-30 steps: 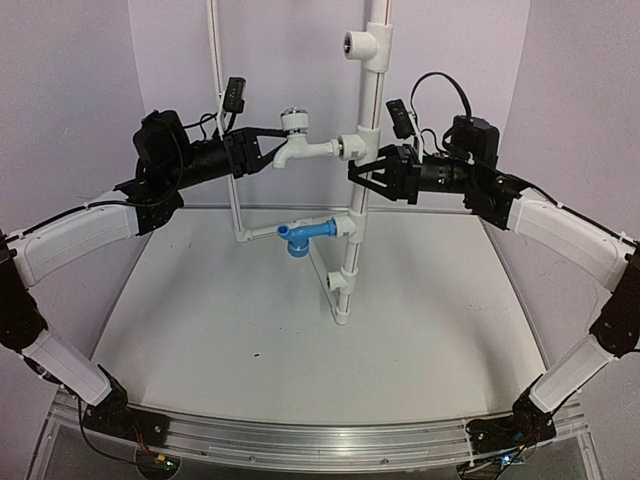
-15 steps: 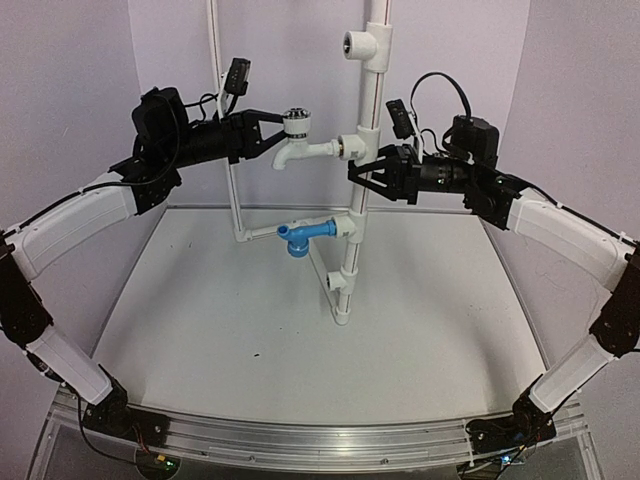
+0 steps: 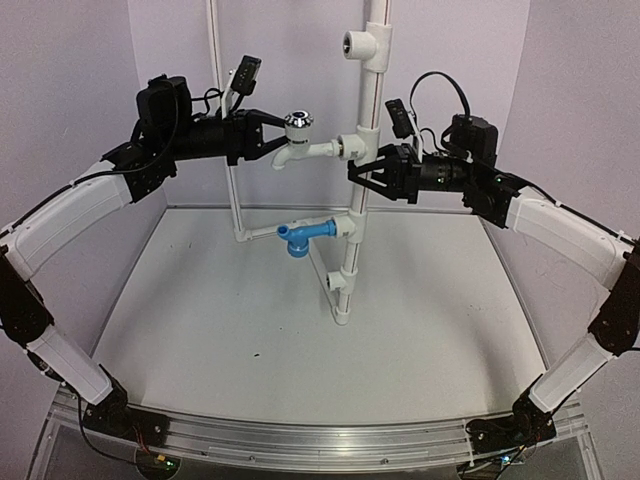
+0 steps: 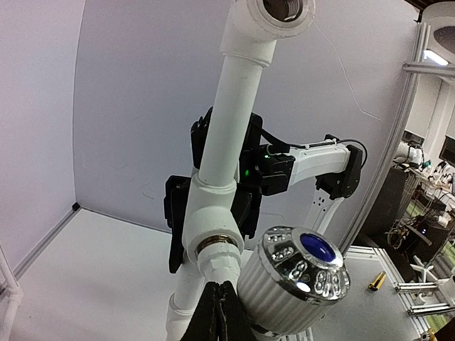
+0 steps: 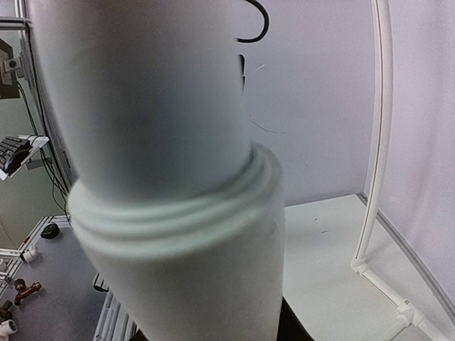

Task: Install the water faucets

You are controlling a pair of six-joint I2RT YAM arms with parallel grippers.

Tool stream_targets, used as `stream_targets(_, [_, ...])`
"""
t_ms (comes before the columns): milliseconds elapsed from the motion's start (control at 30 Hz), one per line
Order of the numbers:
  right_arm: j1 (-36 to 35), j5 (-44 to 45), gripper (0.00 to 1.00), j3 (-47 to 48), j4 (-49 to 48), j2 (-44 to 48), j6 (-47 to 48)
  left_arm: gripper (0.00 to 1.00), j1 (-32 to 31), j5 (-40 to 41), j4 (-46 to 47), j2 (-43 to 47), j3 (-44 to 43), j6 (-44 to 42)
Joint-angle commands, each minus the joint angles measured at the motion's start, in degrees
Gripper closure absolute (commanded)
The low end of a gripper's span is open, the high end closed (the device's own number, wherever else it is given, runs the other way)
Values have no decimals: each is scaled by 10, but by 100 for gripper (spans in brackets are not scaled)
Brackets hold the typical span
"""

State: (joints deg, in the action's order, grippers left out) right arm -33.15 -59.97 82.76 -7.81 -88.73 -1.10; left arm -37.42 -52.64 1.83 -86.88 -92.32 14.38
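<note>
Left jaws pressed together, nothing held between, left of vertical pipe; tips set against white faucet just below chrome knob. White faucet joined to tee fitting on pipe, spout turned down. Blue faucet attached lower, on pipe's left side, above table. Pipe pinched by right jaws from right, just below white faucet's level.

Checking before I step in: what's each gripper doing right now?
Left gripper: closed, empty, beside the white faucet.
Right gripper: closed on the upright pipe.
</note>
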Motion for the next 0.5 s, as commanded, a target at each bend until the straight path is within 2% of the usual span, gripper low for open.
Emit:
stream_targets(0, [1, -6, 100, 0, 78, -17, -73, 100, -38, -16, -74, 4, -55, -67])
stream_targets(200, [1, -5, 100, -2, 78, -14, -75, 100, -56, 16, -116, 4, -96, -100])
stream_targets(467, [2, -2, 100, 2, 76, -16, -84, 100, -77, 17, -166, 1, -126, -121])
